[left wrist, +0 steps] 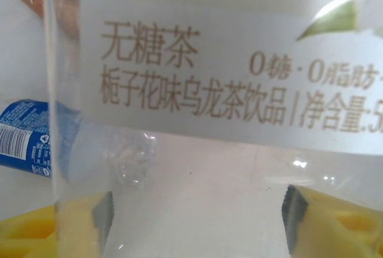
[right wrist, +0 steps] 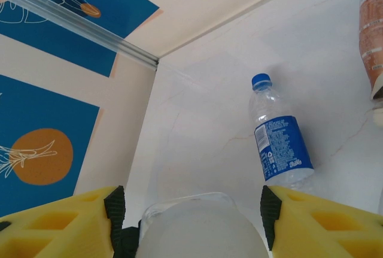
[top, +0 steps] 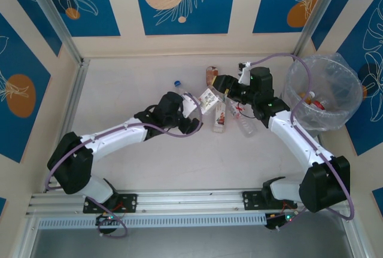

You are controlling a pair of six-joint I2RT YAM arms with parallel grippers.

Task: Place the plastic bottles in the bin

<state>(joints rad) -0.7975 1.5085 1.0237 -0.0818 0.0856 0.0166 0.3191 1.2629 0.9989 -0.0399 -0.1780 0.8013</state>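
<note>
Right jaws around white-labelled bottle [left wrist: 197, 90]

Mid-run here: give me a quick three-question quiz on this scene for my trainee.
1. True or false: the bin already has bottles in it.
2. Which arm's tool has the white-labelled bottle between its fingers? A) left B) right C) neither
3. Fill in: the blue-labelled bottle lying on the table has a ___ cap.
Key: 1 true; 2 B, the right tool; 3 blue.
</note>
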